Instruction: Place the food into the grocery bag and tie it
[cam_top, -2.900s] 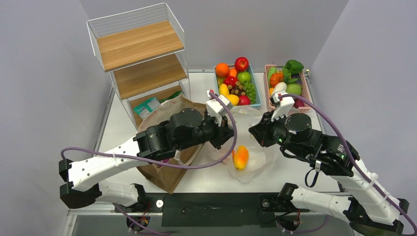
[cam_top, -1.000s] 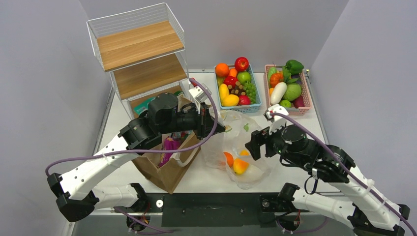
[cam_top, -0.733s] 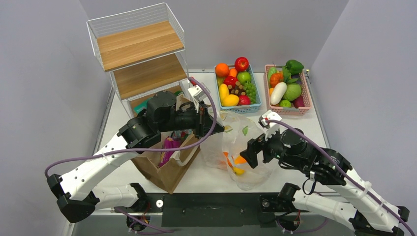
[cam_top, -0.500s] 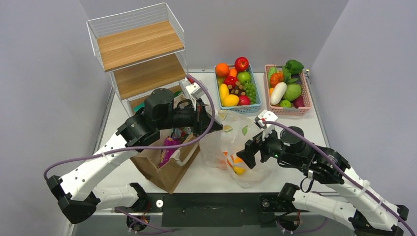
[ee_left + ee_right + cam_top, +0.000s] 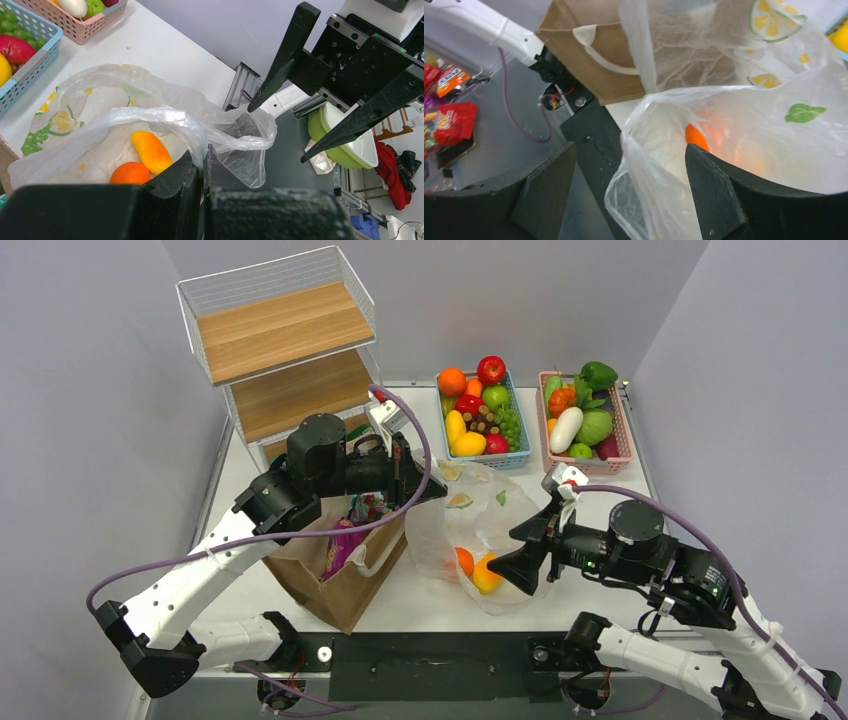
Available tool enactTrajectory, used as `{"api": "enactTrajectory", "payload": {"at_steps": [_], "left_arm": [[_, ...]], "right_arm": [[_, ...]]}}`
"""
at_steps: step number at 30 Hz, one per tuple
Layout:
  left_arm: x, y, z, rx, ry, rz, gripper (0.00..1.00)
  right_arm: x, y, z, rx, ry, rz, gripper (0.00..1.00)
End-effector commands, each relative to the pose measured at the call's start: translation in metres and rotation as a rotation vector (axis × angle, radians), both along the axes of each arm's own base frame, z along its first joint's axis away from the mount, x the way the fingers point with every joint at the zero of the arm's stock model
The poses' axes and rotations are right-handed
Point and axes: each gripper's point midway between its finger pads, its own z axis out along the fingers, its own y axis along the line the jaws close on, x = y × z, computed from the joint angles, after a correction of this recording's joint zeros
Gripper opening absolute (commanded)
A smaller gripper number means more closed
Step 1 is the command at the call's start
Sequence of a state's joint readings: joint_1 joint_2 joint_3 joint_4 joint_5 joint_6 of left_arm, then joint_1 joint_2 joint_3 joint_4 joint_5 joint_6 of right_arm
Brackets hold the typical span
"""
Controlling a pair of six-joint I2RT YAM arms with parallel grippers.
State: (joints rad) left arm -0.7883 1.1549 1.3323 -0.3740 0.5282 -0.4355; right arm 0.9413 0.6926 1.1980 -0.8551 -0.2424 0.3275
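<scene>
From above, the grocery bag [image 5: 478,512] stands crumpled on the worktop [image 5: 425,606] between the two arms, just beside a brown paper bag [image 5: 335,585] with a purple snack packet [image 5: 341,544] showing inside it. An orange fruit [image 5: 463,560] and a yellow-orange fruit [image 5: 487,574] show through the plastic, touching each other. This view does not show how the left jaws stand. The left wrist camera does: they are pressed together on a gathered strip of the grocery bag's rim, and the bag's mouth is pulled open above both fruits. That camera also shows the right jaws spread wide at the far rim. The right wrist view shows the same wide gap, with the bag's edge inside it and nothing gripped.
</scene>
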Motion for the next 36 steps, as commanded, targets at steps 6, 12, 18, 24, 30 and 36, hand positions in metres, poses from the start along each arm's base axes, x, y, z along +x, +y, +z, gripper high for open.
{"api": "enactTrajectory", "payload": {"at_steps": [6, 12, 18, 24, 30, 36], "left_arm": [[-0.002, -0.001, 0.041, -0.111, -0.08, -0.023, 0.0], [-0.005, -0.001, 0.042, -0.126, -0.074, -0.04, 0.0], [-0.009, 0.001, 0.044, -0.129, -0.072, -0.042, 0.0], [-0.01, 0.004, 0.042, -0.127, -0.071, -0.038, 0.0], [-0.01, 0.004, 0.042, -0.128, -0.075, -0.042, 0.0], [-0.01, 0.006, 0.043, -0.13, -0.078, -0.04, 0.0]], "right_arm": [[-0.025, 0.006, -0.016, -0.004, 0.105, 0.112, 0.71], [-0.003, 0.002, -0.017, -0.062, 0.04, 0.029, 0.47], [0.003, 0.012, -0.022, -0.109, 0.035, 0.064, 0.23], [-0.003, 0.014, -0.023, -0.119, 0.036, 0.107, 0.26], [-0.003, 0.005, -0.026, -0.18, 0.027, 0.106, 0.68], [-0.003, 0.002, -0.035, -0.211, 0.034, 0.102, 0.52]]}}
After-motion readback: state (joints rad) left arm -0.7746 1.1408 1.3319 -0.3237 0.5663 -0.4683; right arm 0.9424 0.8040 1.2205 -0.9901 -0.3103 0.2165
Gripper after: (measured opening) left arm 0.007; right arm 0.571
